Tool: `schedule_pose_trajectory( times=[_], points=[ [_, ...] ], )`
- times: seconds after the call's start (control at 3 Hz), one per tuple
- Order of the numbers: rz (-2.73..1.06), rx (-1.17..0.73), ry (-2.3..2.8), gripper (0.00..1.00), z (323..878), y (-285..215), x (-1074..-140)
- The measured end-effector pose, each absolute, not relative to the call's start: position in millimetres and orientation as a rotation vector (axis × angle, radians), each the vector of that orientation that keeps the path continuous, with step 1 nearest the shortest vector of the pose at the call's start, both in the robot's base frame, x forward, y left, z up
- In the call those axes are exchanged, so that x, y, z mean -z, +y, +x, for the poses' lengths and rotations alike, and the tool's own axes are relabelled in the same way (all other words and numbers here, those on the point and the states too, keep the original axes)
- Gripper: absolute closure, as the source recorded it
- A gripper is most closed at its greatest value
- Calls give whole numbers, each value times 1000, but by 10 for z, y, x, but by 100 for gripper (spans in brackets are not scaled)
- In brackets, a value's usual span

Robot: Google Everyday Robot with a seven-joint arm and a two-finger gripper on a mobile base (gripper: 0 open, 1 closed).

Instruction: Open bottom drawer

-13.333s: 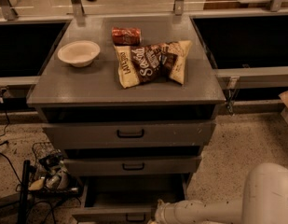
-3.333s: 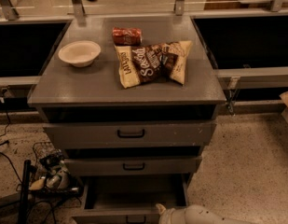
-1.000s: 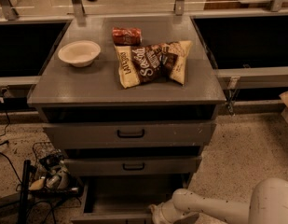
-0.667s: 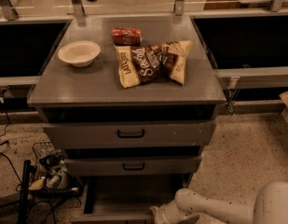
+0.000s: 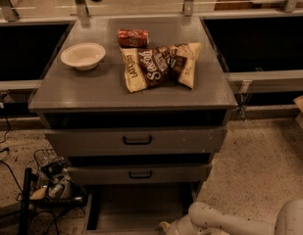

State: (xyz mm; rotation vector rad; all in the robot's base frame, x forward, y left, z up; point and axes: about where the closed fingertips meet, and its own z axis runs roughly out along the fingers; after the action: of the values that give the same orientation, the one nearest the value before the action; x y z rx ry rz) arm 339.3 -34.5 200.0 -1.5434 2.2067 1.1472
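The tool (image 5: 169,227) sits low at the front of the bottom drawer (image 5: 136,207), seemingly placed to haul it outward; the drawer stands extended, and the tool's grip cannot be told.

The clearest print is on the snack bag (image 5: 158,65) lying on the bench (image 5: 116,92). Large white script runs across its dark front, starting with "S"; the rest can't be read for certain. Small dark capitals run along its pale left edge, possibly "LAY'S", not sure. The red can (image 5: 133,37) behind it has a pale band, lettering unreadable. End effector (image 5: 166,227) sits at the bottom edge of the view, no markings legible.
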Motion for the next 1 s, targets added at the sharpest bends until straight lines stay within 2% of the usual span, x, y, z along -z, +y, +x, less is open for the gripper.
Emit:
schedule_pose_trajectory(
  times=[1.0],
  points=[
    [-1587, -1195, 2193, 0, 3269, -304, -2014]
  ],
)
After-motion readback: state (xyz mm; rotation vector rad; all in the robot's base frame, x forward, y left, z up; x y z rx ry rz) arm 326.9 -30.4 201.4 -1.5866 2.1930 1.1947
